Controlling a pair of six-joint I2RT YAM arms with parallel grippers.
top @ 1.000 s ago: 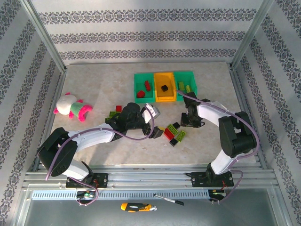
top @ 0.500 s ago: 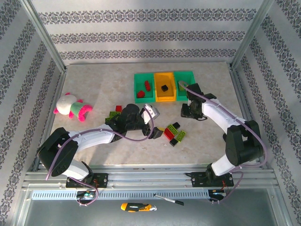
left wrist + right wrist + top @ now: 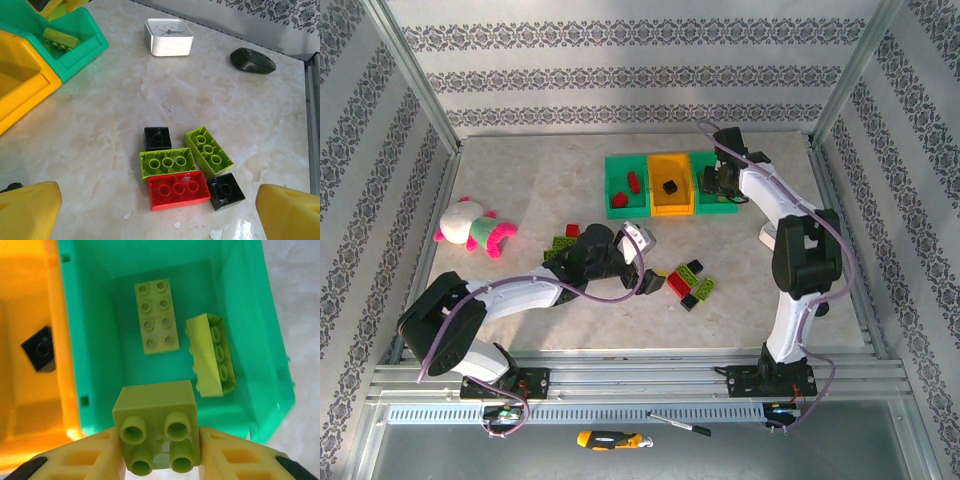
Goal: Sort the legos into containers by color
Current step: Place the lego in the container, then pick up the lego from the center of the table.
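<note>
The brick (image 3: pixel 155 427) is lime, the bin (image 3: pixel 245 340) green, table (image 3: pixel 125 100) marbled

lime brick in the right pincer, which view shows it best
Right wrist view: the lime brick sits large in the right pincer, studs facing the camera, above the right green bin. In the top external view the right pincer covers most of it, too small to judge.

Probably a lab test cell: patterned walls (image 3: pixel 620 75), aluminium rails (image 3: pixel 640 380).
</note>
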